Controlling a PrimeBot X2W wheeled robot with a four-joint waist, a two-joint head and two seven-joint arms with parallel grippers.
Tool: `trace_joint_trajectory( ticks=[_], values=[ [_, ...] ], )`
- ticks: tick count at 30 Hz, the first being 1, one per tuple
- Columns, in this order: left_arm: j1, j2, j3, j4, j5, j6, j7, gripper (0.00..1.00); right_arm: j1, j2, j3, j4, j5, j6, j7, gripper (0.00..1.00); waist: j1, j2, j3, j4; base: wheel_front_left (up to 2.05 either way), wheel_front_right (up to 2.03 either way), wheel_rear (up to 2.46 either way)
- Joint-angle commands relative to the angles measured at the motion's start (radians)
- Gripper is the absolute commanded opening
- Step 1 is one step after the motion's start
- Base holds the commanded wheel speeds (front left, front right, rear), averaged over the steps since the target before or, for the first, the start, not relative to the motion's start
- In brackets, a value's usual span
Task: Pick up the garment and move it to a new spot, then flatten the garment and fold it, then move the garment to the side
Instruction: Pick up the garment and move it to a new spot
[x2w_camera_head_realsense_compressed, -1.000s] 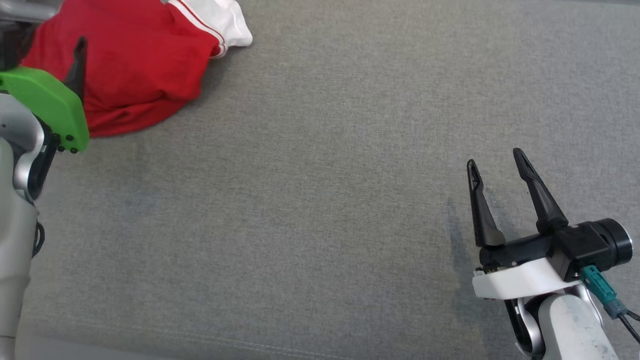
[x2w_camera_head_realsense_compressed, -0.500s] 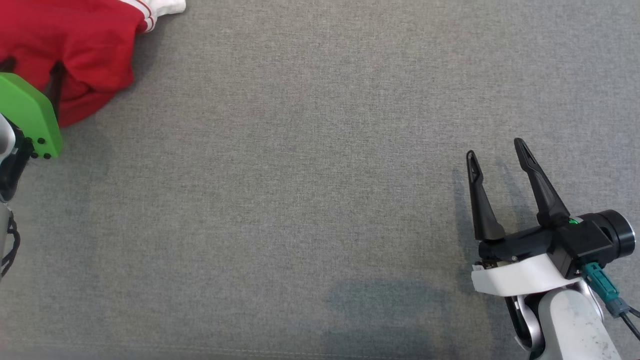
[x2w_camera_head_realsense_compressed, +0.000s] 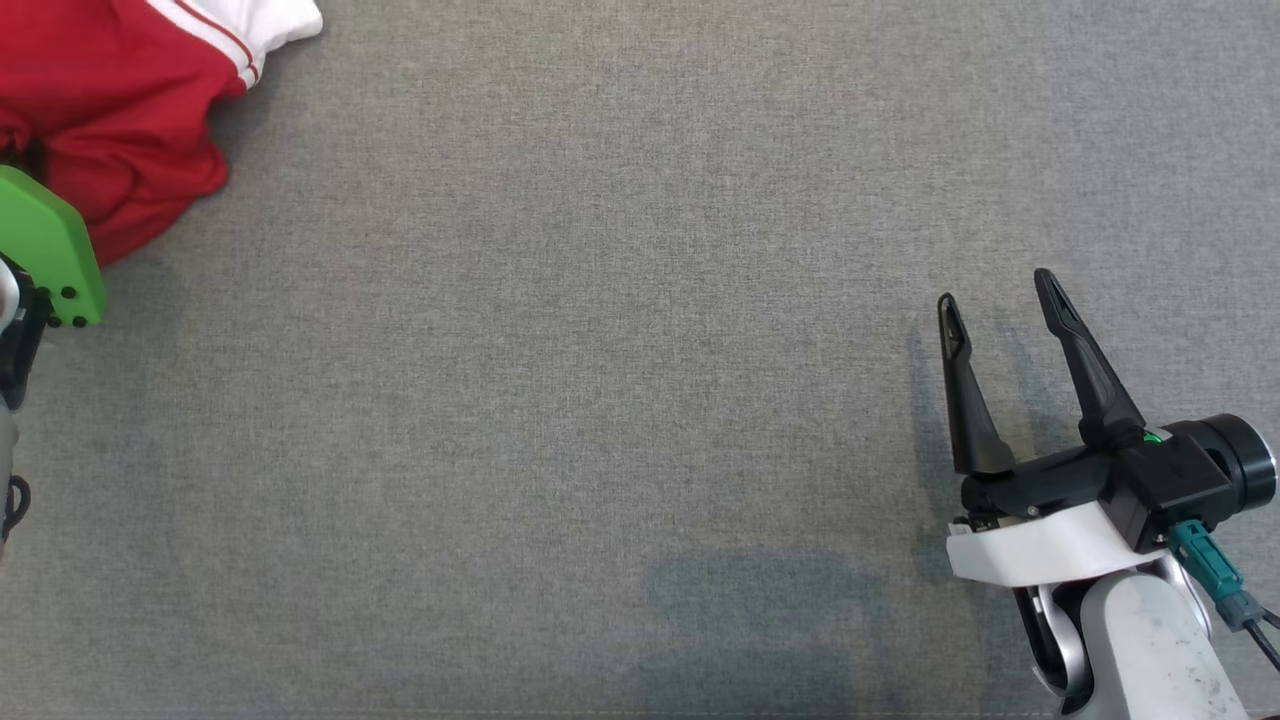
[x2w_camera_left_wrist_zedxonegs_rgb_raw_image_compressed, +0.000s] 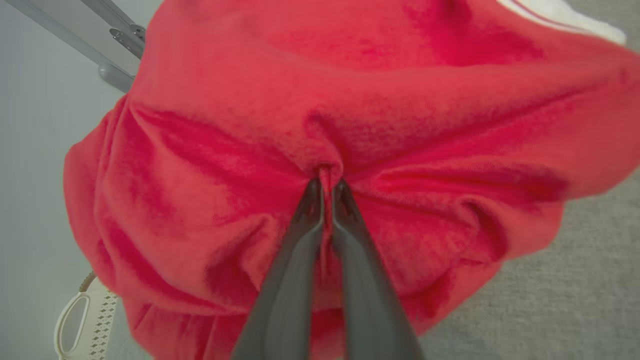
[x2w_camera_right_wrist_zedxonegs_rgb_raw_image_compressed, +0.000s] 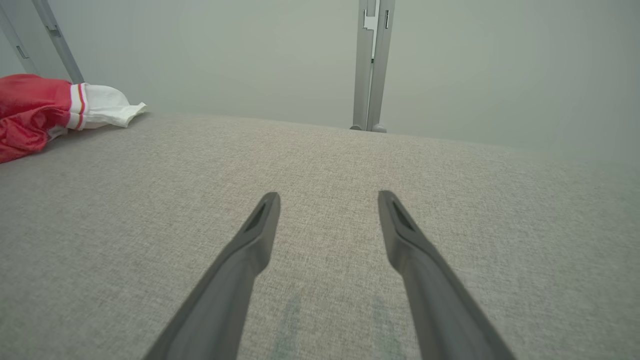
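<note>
Pinching a fold of red garment (x2w_camera_left_wrist_zedxonegs_rgb_raw_image_compressed: 390, 100), left gripper (x2w_camera_left_wrist_zedxonegs_rgb_raw_image_compressed: 326, 187) was clamped tight; right gripper (x2w_camera_head_realsense_compressed: 994, 290) stood agape. Advised: lift cloth clear before carrying.

surface: grey woven fabric top (x2w_camera_head_realsense_compressed: 640, 350) | on it: crumpled red-and-white garment (x2w_camera_head_realsense_compressed: 100, 90), far-left corner

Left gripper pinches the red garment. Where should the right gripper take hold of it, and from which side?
Probably the white sleeve: it sticks out of the bunched red garment onto the grey surface, offering a free edge. The right gripper, fingers open, could come in low from the robot's right.
</note>
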Motion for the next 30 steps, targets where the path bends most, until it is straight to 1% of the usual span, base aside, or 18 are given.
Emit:
trace_joint_trajectory(
  ticks=[1,9,17,25,30],
  values=[
    [-0.021,0.002,-0.006,0.019,0.003,-0.007,-0.007,0.00,0.003,-0.003,-0.004,0.001,0.001,0.000,-0.003,1.00,0.0000,0.0024,-0.009,0.000,0.00,0.00,0.00],
    [-0.057,0.025,-0.040,0.036,0.033,-0.023,-0.065,0.00,0.009,-0.003,-0.004,0.018,0.021,0.000,-0.003,1.00,0.0000,0.0024,-0.067,0.021,0.00,0.00,0.00],
    [-0.093,0.061,-0.079,0.021,0.058,-0.034,-0.127,0.00,0.023,-0.003,0.017,0.047,0.060,0.000,-0.003,1.00,0.0000,0.0024,-0.181,0.036,0.00,0.00,0.00],
    [-0.118,0.080,-0.138,-0.036,0.076,-0.041,-0.125,0.00,0.046,-0.003,0.025,0.072,0.107,0.000,-0.003,1.00,0.0000,0.0024,-0.306,0.011,0.00,0.00,0.00],
    [-0.130,0.065,-0.194,-0.120,0.065,-0.043,-0.110,0.00,0.071,-0.003,0.018,0.081,0.130,0.000,-0.003,1.00,0.0000,0.0024,-0.374,-0.019,0.00,0.00,0.00]
  ],
)
